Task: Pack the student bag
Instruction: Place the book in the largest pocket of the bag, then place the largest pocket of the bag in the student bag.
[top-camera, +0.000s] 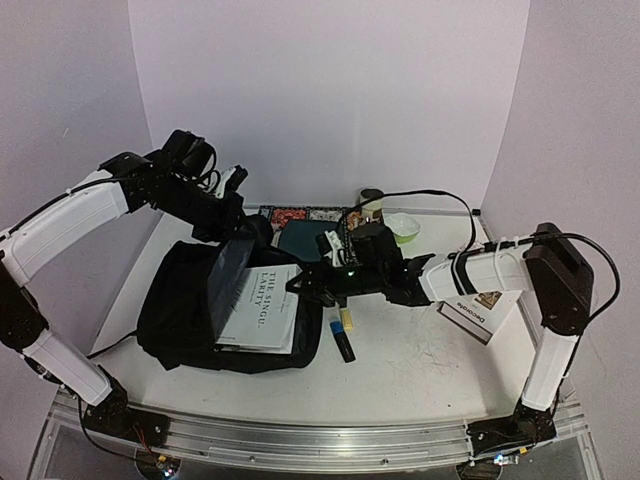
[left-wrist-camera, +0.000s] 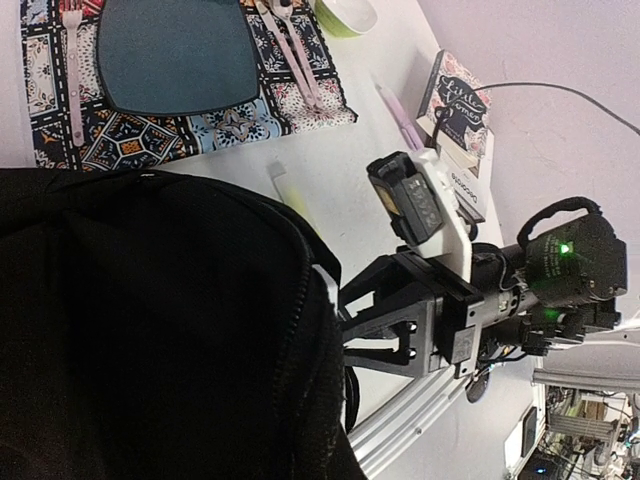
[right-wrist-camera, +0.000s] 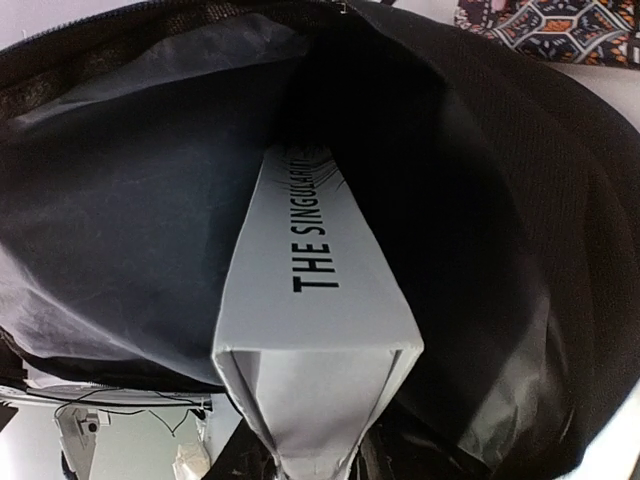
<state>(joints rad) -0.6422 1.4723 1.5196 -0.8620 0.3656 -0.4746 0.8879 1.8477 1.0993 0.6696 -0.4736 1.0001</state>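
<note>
The student bag (top-camera: 180, 300) lies open at the left middle of the table. My left gripper (top-camera: 238, 245) holds its flap raised; black fabric (left-wrist-camera: 150, 330) fills the left wrist view and hides the fingers. A white book (top-camera: 262, 308) lettered "THE SINGU..." lies half inside the bag's mouth. My right gripper (top-camera: 312, 283) is at the book's right edge, jaws pinching it. In the right wrist view the book's spine (right-wrist-camera: 310, 280) points into the dark bag interior (right-wrist-camera: 120, 220), and its covers narrow to the grip (right-wrist-camera: 305, 465) at the bottom edge.
Behind the bag lies a patterned placemat (left-wrist-camera: 60, 140) with a dark teal plate (left-wrist-camera: 175, 55) and pink cutlery (left-wrist-camera: 295, 55). A green bowl (top-camera: 403, 228) and a cup (top-camera: 372, 203) stand beyond. Two markers (top-camera: 343, 335) lie by the bag. Another book (top-camera: 480, 308) lies at the right.
</note>
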